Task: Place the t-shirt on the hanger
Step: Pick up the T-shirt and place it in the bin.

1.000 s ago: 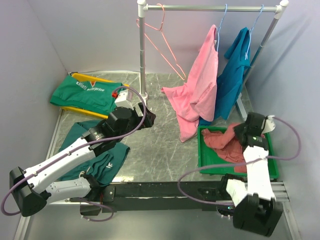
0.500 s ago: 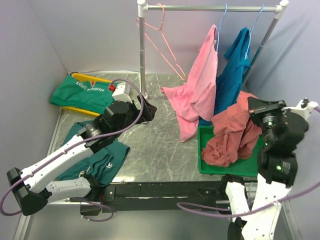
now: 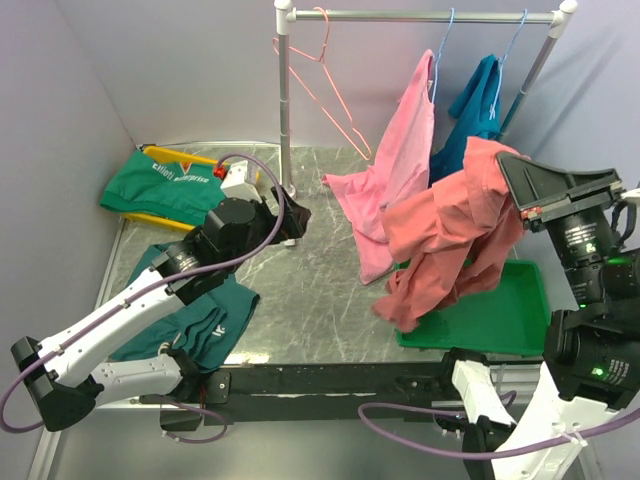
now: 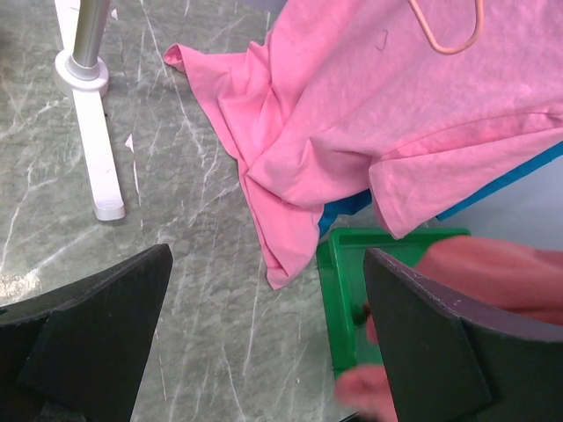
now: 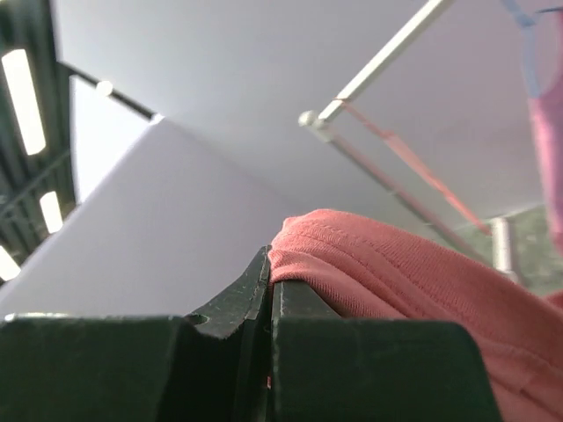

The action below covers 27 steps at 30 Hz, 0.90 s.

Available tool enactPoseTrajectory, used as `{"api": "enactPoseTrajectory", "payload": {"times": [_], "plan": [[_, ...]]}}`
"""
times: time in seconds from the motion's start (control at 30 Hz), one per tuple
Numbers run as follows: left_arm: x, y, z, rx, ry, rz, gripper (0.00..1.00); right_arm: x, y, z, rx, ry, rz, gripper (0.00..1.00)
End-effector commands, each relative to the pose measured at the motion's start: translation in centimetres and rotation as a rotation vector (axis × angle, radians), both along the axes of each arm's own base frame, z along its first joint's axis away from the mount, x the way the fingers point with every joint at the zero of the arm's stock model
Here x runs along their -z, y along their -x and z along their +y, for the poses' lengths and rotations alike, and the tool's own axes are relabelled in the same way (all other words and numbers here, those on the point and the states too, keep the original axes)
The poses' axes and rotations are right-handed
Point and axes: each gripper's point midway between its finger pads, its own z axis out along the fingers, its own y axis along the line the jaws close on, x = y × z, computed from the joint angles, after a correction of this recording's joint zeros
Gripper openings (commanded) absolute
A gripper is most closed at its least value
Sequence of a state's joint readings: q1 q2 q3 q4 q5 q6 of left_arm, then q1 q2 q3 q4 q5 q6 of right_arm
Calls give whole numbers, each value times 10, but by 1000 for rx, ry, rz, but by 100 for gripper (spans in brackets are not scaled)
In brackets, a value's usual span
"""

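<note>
Leftmost, green cloth (image 3: 165,185): white lettering, including 'enterprise'.
Left gripper (image 3: 292,226): jaws spread wide, holding nothing, near post (image 3: 284,110).
Hanger (image 3: 326,42): hooked on rail (image 3: 420,16), left end.
T-shirt (image 3: 450,230): dangling above tray (image 3: 500,320).
Right gripper (image 3: 508,162): pressed together, pinching T-shirt's fold.
</note>
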<state>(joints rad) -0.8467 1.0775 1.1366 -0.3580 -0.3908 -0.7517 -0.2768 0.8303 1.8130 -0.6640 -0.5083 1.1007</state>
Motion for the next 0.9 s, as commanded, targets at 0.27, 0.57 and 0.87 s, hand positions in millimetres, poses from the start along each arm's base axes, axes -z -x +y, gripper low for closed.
{"api": "enactPoseTrajectory", "payload": {"times": [0.27,0.57,0.87], "plan": [[-37,-16,14,-42,34,-59,96,-71,21,35,-267,-54,-182,0],[-49,-29,52,-131,30,-64,96,-66,-26,117,-498,-41,-78,0],[-37,-34,95,-232,26,-34,96,-42,-32,175,-638,71,-50,0]]}}
